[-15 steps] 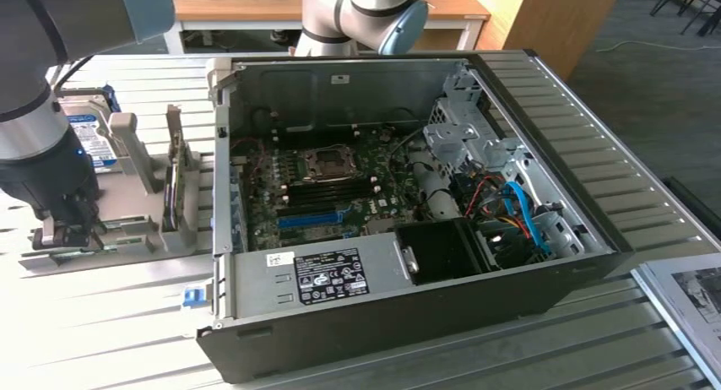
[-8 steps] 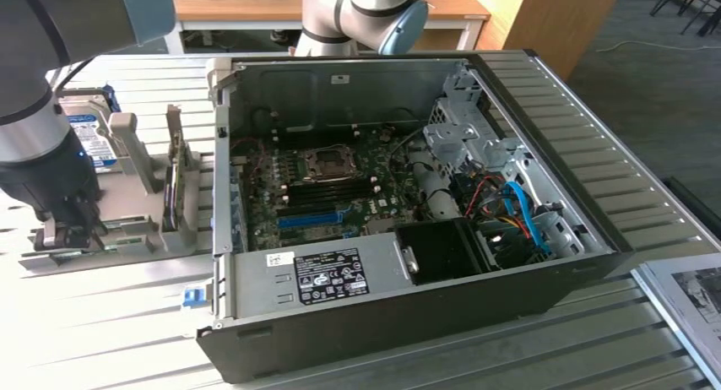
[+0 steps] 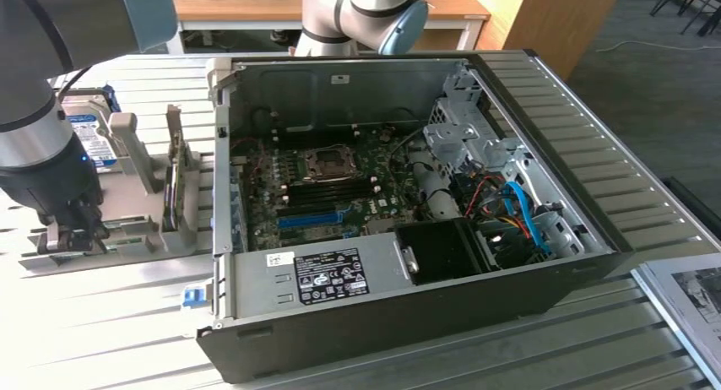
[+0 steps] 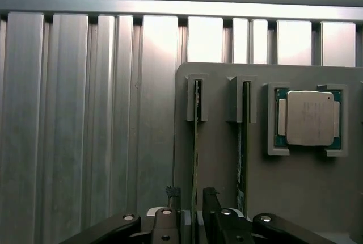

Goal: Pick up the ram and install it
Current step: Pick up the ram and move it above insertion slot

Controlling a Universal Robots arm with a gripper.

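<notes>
The ram (image 4: 196, 142) is a thin green stick standing on edge in a slot of the grey holder (image 4: 306, 187). A second stick like it (image 4: 240, 142) stands in the neighbouring slot. My gripper (image 4: 191, 194) is open, and its two dark fingers (image 4: 172, 198) stand one on each side of the first stick's near end, with a small gap on each side. In the exterior view my gripper (image 3: 77, 231) hangs low over the near end of the holder (image 3: 135, 238), at the exterior view's left of the open computer case (image 3: 541, 306).
A silver processor (image 4: 309, 117) lies in a pocket of the holder beside the sticks. A hard drive with a blue-white label (image 3: 90, 132) stands in the back part of the holder. Inside the case, the motherboard (image 3: 327, 183) has a blue slot (image 3: 306, 219), and cables and a drive cage sit toward the exterior view's right.
</notes>
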